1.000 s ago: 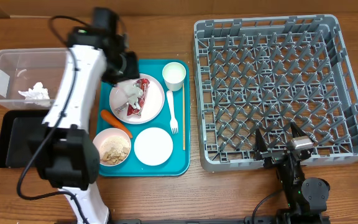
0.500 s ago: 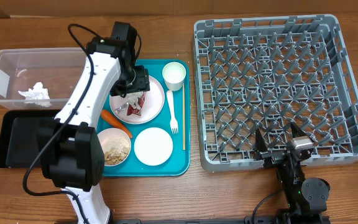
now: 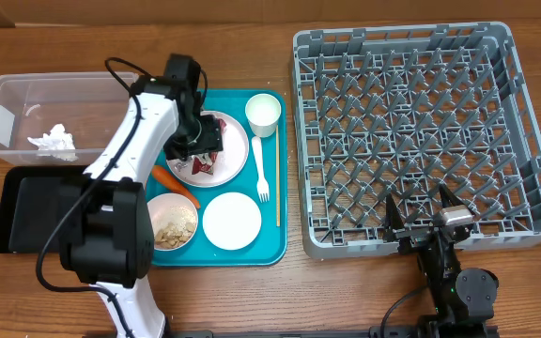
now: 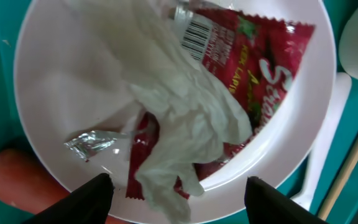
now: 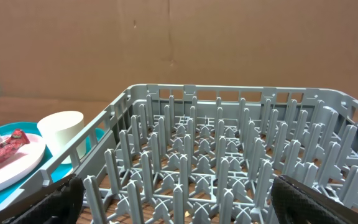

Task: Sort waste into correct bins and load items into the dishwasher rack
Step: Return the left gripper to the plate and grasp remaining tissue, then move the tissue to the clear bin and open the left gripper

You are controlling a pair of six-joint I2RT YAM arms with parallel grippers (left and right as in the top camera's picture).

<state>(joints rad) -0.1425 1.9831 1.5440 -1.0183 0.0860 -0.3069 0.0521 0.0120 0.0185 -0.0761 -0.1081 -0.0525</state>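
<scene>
From overhead: on the teal tray (image 3: pixel 252 255), a white plate (image 3: pixel 240 141) at the far left corner. Low over it, the left gripper (image 3: pixel 200 143), jaws apart, clamped on nothing. Under it, on that plate, a crinkled red wrapper (image 3: pixel 205 167). Just beside the plate's near-left rim, a small orange carrot (image 3: pixel 175 185). Nearer the front, a bowl of rice (image 3: pixel 169 225) and, to its right, a white bowl (image 3: pixel 232 222). At the tray's far right corner, a small white cup (image 3: pixel 263 113). In front of it, a white plastic fork (image 3: pixel 262 169) and a thin wooden chopstick (image 3: pixel 277 178), side by side. Left of the tray, a clear plastic tub (image 3: pixel 7 89) holding a crumpled white napkin (image 3: pixel 53 141), with a black tray (image 3: pixel 26 211) in front of it. Right of the teal tray, the grey dishwasher rack (image 3: pixel 421 122), with the right gripper (image 3: pixel 418 207) at its near edge, jaws wide apart, holding nothing.

From the left wrist: close over the plate, a second napkin (image 4: pixel 166 112) draped across the wrapper, barcode and lettering showing beside it, a scrap of silver foil (image 4: pixel 92 142) at the left. Dark fingertips (image 4: pixel 98 190) at the bottom edge, one to each side of the napkin's lower end, well apart. Carrot at lower left, outside the rim.

From the right wrist: across the rack's upright pegs, fingertips in both lower corners, spread wide. Beyond the rack's left wall, the cup upright on the teal tray and the plate with the wrapper.
</scene>
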